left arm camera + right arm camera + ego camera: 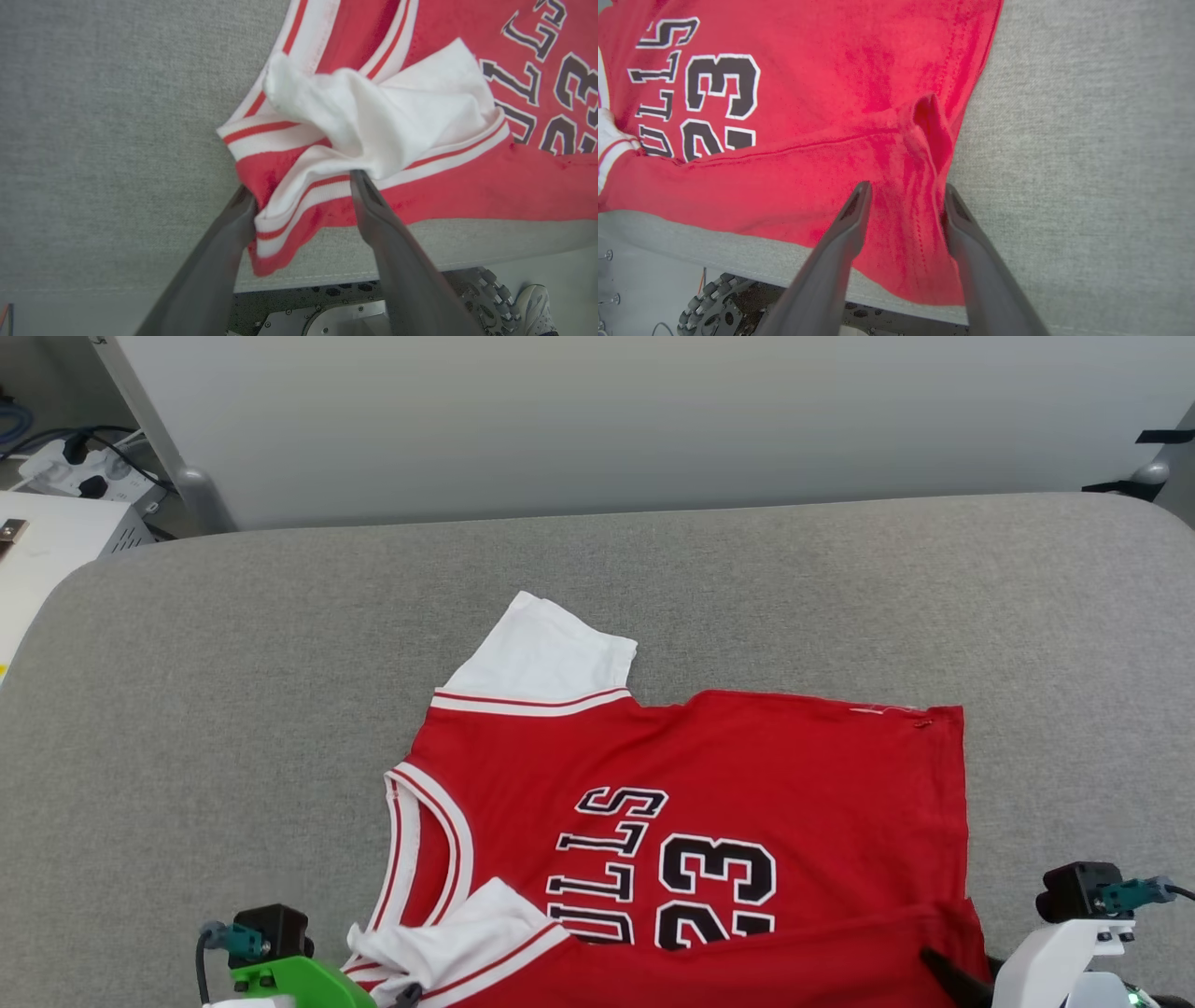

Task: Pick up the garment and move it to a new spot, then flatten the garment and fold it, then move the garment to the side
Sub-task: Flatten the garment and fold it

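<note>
left wrist view: garment (467,196) edge between spread jaws; right jaws spread, same.

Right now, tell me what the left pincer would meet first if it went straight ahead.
Probably the garment, its crumpled white sleeve just beyond the left pincer; depth is unclear.

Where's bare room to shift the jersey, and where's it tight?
Widest: grey surface left of the garment. Also the strip between its far sleeve and the back panel, and a narrower band right of its hem. Tight: the near edge, where left gripper and right gripper straddle cloth.
</note>
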